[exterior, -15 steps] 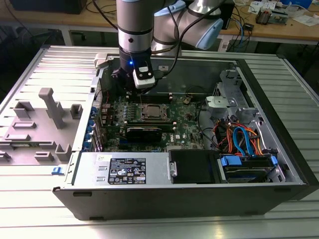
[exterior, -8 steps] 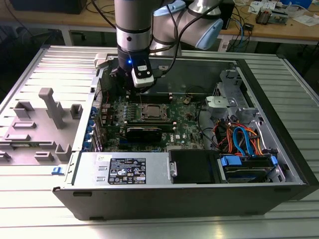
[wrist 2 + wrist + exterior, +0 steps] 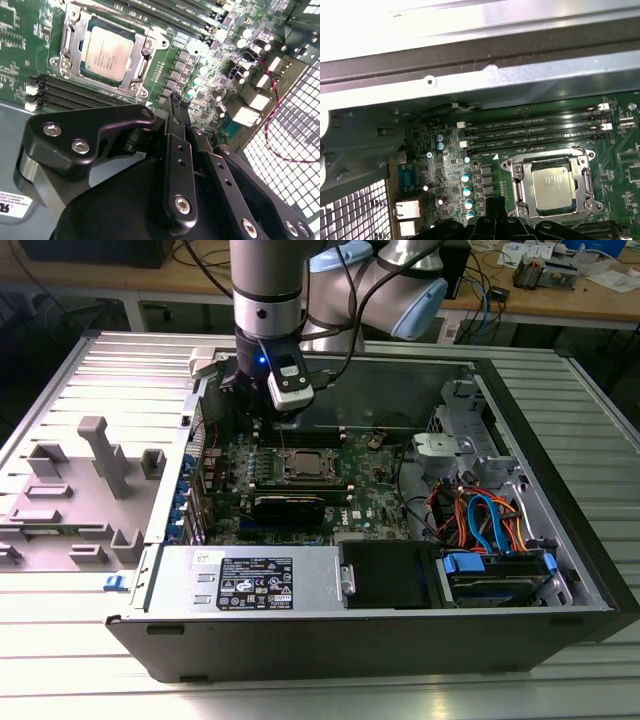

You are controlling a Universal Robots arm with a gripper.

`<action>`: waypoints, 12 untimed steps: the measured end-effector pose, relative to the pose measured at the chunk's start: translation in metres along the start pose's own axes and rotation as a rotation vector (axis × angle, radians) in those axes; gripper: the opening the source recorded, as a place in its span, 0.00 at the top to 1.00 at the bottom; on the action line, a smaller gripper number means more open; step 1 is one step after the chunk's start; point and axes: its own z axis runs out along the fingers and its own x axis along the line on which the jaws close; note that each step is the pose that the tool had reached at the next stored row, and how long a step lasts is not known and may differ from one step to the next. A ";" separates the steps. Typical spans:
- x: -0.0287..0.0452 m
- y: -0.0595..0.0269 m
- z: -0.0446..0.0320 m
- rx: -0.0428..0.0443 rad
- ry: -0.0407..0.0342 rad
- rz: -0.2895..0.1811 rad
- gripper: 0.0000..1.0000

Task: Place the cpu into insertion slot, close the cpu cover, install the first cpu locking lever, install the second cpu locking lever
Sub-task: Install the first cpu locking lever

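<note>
The cpu [image 3: 106,54] sits in the insertion slot [image 3: 142,85] mid-motherboard [image 3: 30,30], the cpu cover [image 3: 75,35] apparently down. The gripper [image 3: 176,102], fingers pinched together and empty, hovers just beside it. The lever step seems in hand and calls for fine aim.

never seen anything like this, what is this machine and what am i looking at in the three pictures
This is a robot arm reaching down into an open computer case that lies on a slatted metal table. The exterior view comes from a camera off the arm and takes in the whole scene. Both wrist views come from cameras riding on the arm; they look past its black gripper at the green circuit board. On that board the cpu, a silver square chip, sits in the insertion slot, and the cpu cover lies as a metal frame around it. The gripper hangs near the socket and is not holding the chip.
</note>
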 end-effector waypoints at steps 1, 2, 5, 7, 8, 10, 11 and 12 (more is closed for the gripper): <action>0.0001 0.0009 0.0000 0.0000 -0.0010 -0.005 0.89; 0.0002 0.0015 0.0000 -0.0005 -0.0088 -0.008 0.89; 0.0016 0.0018 0.0001 -0.0051 -0.0500 -0.009 0.89; 0.0047 0.0015 0.0002 -0.0079 -0.0595 -0.011 0.89; 0.0058 0.0025 0.0002 -0.0085 -0.0597 -0.014 0.89; 0.0075 0.0059 0.0002 -0.0084 -0.0595 -0.019 0.89; 0.0079 0.0078 0.0001 -0.0084 -0.0595 -0.020 0.89; 0.0083 0.0096 0.0000 -0.0085 -0.0595 -0.023 0.89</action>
